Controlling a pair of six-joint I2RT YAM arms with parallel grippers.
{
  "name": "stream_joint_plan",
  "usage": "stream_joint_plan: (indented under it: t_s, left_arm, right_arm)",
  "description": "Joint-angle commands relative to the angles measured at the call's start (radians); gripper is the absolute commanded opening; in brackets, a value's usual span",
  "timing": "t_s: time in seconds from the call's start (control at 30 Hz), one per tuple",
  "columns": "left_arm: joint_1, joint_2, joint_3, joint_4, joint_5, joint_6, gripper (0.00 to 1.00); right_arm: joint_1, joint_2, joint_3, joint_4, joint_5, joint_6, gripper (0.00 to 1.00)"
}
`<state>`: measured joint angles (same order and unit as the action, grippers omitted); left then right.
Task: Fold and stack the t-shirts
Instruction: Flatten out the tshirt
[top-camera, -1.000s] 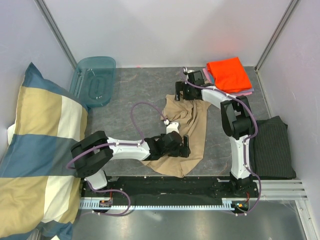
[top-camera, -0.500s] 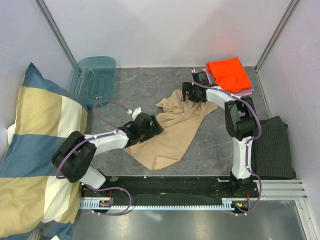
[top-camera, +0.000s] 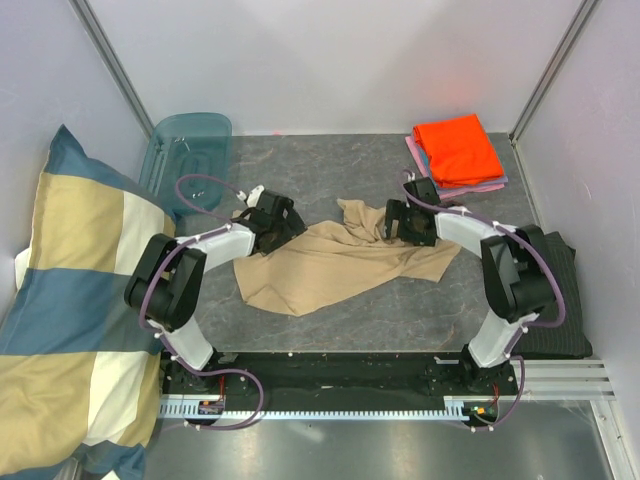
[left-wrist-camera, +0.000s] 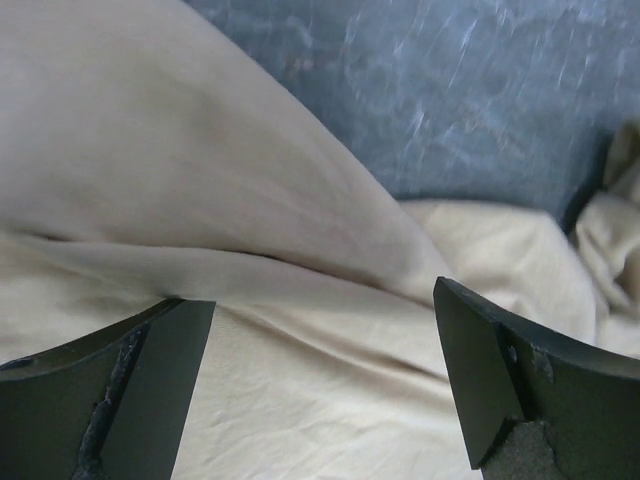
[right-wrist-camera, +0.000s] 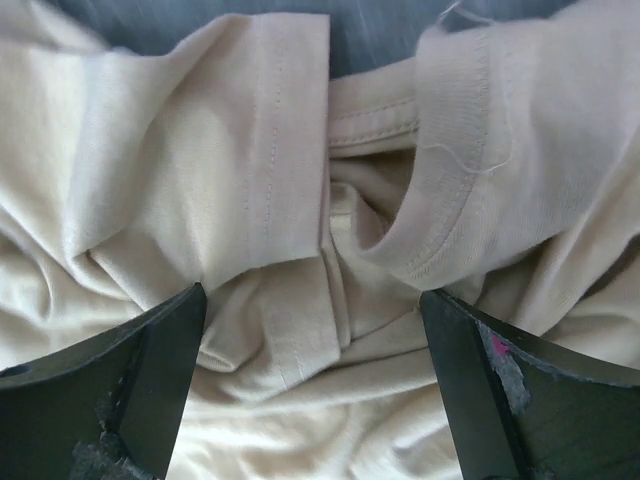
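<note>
A tan t-shirt (top-camera: 330, 265) lies crumpled and stretched crosswise over the middle of the grey table. My left gripper (top-camera: 286, 227) sits low over its left end, jaws open wide, with smooth tan cloth (left-wrist-camera: 300, 380) under and between the fingers. My right gripper (top-camera: 398, 222) hovers over the shirt's right upper part, also open, with the ribbed collar (right-wrist-camera: 440, 230) and a hemmed fold (right-wrist-camera: 290, 160) below it. A folded orange t-shirt (top-camera: 458, 148) tops a stack at the back right, with a pink edge (top-camera: 497, 184) beneath.
A clear blue plastic bin (top-camera: 190, 160) stands at the back left. A big blue-and-cream checked pillow (top-camera: 80, 290) fills the left side. A dark grey striped cloth (top-camera: 545, 295) lies at the right edge. Grey walls close in the table.
The left gripper swung from the front centre back and to the left. The right gripper came nearer. The tan shirt went from a bunched lengthwise heap to spread crosswise.
</note>
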<state>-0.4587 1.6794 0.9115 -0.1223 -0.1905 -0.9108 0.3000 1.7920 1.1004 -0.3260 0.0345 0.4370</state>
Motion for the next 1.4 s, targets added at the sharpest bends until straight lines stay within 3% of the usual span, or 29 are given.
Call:
stream_joint_plan:
  t_s: [0.0, 0.3, 0.47, 0.93, 1.37]
  left_arm:
    - [0.037, 0.081, 0.099, -0.019, -0.035, 0.093, 1.00]
    - [0.061, 0.203, 0.242, -0.019, -0.024, 0.156, 1.00]
    - [0.061, 0.224, 0.264, -0.022, -0.004, 0.161, 1.00]
    - [0.061, 0.122, 0.127, -0.004, 0.006, 0.144, 1.00]
    - [0.061, 0.065, 0.087, 0.000, -0.032, 0.168, 1.00]
  right_arm:
    - [-0.004, -0.118, -0.131, -0.067, 0.002, 0.048, 0.98]
    - [0.047, -0.446, -0.394, -0.122, -0.031, 0.158, 0.98]
    - [0.074, -0.578, -0.447, -0.154, -0.016, 0.193, 0.98]
    - [0.068, -0.156, -0.225, -0.038, 0.016, 0.095, 0.98]
    - [-0.002, 0.029, -0.039, -0.033, 0.137, 0.032, 0.98]
